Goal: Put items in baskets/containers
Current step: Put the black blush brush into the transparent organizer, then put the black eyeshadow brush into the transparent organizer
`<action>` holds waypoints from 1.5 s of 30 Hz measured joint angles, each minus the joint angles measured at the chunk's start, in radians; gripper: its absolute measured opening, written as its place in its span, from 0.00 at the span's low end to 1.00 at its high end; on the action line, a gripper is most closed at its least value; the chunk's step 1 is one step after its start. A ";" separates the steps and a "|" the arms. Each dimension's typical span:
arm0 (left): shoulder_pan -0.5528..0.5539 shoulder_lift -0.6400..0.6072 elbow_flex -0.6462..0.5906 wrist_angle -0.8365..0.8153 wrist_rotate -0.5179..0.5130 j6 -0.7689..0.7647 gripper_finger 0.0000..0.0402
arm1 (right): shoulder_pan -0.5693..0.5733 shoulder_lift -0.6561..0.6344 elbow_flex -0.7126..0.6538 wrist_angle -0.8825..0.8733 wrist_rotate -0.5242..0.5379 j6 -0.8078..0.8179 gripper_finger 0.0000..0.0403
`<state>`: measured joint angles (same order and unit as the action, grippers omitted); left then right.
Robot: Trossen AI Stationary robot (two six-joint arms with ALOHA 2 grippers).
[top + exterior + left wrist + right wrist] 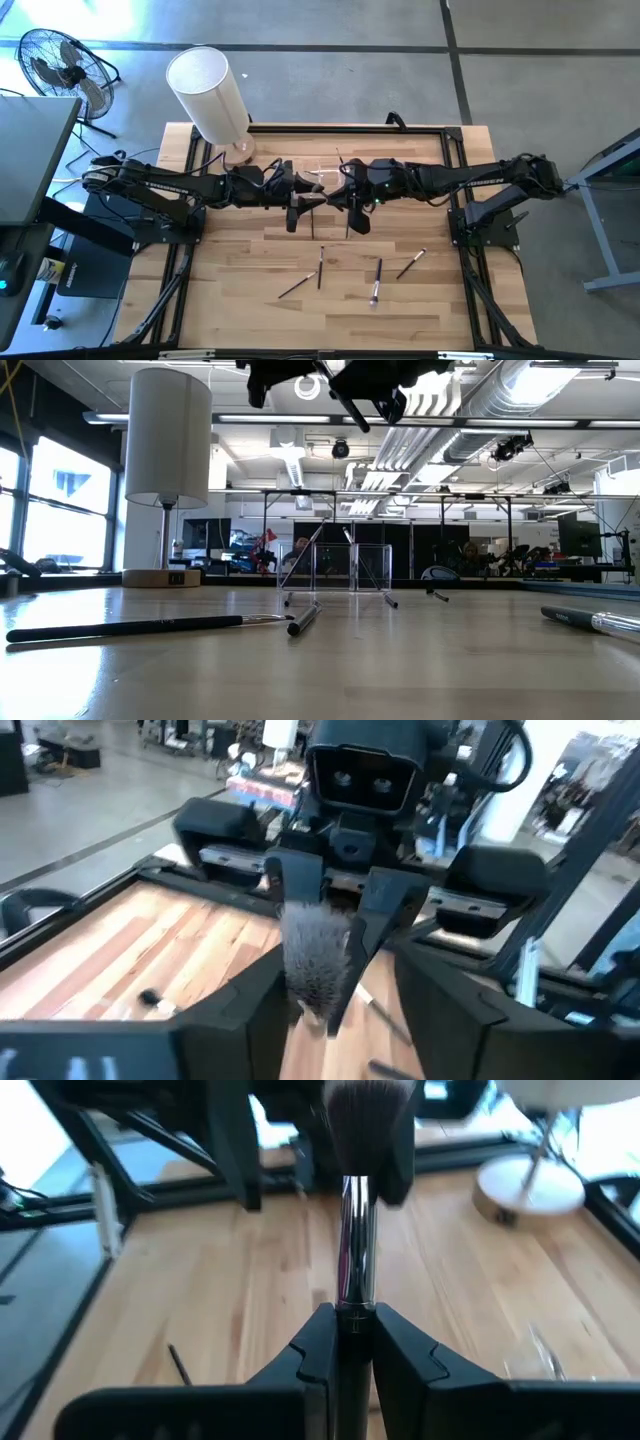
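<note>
From above, your two hands meet over the desk (250, 300) middle; four brushes (321, 267) lie toward the near edge, not yet stowed. At desk level, the clear holder (335, 568) stands mid-desk with a few brushes leaning in it. Left wrist: the left hand (330, 1010) is spread apart around the bristles. Right wrist: the right hand (345, 1342) is clamped on a silver-ferruled brush (355, 1230).

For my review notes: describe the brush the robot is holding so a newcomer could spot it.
Above the middle of the wooden table, where the two arms meet, the right gripper pinches one brush. Unlike the loose brushes lying on the boards, it is held in the air, showing a silvery collar and fluffy dark head.
</note>
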<state>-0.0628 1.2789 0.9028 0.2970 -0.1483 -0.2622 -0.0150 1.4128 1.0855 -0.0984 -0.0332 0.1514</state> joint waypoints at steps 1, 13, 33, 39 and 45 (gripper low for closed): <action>0.003 -0.003 0.000 -0.017 -0.009 0.006 0.45 | -0.005 0.000 -0.005 -0.018 0.004 0.005 0.09; 0.048 -0.376 0.000 -0.517 -0.029 -0.049 0.50 | -0.044 -0.066 -0.409 0.499 0.145 0.280 0.09; 0.050 -0.451 -0.002 -0.808 -0.053 -0.031 0.50 | -0.242 0.557 -0.301 1.306 0.452 -0.075 0.09; 0.050 -0.451 -0.002 -0.859 -0.051 -0.031 0.50 | -0.262 0.558 -0.257 1.156 0.446 -0.065 0.20; 0.050 -0.451 -0.002 -0.877 -0.051 -0.031 0.50 | -0.248 0.555 -0.236 1.126 0.446 -0.053 0.27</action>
<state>-0.0132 0.8284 0.9012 -0.5804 -0.1997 -0.2932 -0.2626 1.9675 0.8496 1.0271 0.4128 0.0984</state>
